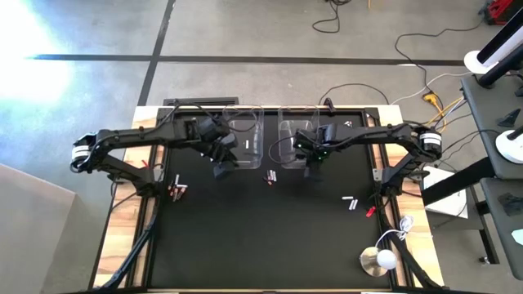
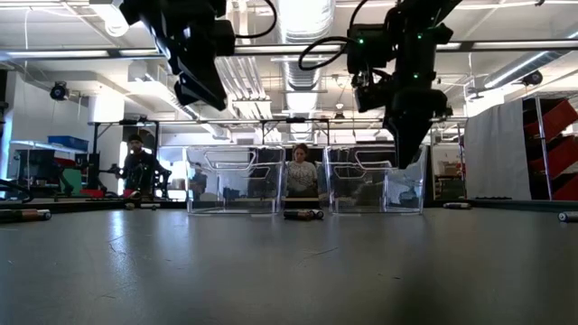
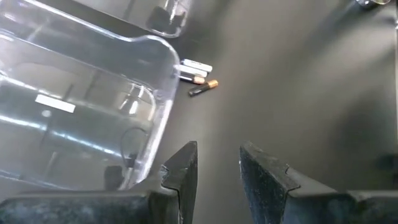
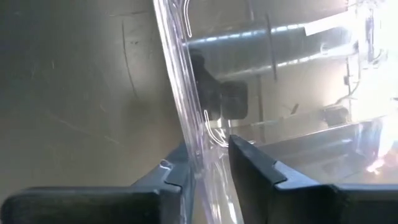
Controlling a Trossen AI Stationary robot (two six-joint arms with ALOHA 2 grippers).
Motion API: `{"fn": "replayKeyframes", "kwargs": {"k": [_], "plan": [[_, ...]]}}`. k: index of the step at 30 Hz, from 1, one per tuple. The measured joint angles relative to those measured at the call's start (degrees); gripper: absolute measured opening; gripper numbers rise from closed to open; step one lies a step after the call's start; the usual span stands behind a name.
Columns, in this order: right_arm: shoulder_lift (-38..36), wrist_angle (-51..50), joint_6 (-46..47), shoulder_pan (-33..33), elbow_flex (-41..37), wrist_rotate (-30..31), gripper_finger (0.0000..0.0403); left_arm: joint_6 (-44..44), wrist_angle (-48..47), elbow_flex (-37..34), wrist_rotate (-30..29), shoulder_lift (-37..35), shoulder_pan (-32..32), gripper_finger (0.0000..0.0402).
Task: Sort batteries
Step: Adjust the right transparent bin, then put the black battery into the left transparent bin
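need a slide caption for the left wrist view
Left hand hovering beside a clear bin, four batteries on the dark mat beyond.

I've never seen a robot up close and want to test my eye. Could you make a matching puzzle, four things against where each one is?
1 silvery-white battery
2 battery cluster
3 right pincer
4 left pincer

A on the mat, before the gap between the bins
B inside the left bin
C at the right bin, by its near wall
D open, over the mat beside the left bin

Pairs: 1-B, 2-A, 3-C, 4-D
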Motion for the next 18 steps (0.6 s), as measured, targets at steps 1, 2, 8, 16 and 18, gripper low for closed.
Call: {"fn": "replayKeyframes", "kwargs": {"k": [1, 2, 8, 16, 18], "plan": [[0.00, 0.11, 0.73, -0.16, -0.09, 0.00, 0.0097, -0.81, -0.02, 0.00, 0.51, -0.16, -0.38, 0.0100], [0.00, 0.08, 1.87, -0.38, -0.23, -0.01, 0.0100, -1.69, 0.00, 0.00, 1.88, -0.41, -0.71, 0.0100], [-1.57, -0.43, 4.12, -0.32, 0.75, 0.03, 0.0126, -6.29, 0.13, 1.96, 5.17, -3.54, -5.05, 0.0100], [-5.32, -1.13, 6.11, 0.48, 8.97, 0.30, 0.0183, -7.30, 0.06, 6.54, -0.93, -7.62, -11.96, 0.0100], [-6.74, -0.54, 7.64, 1.71, 10.49, 1.99, 0.0193, -8.00, 0.00, 7.24, -3.02, -8.46, -14.16, 0.0100]]}}
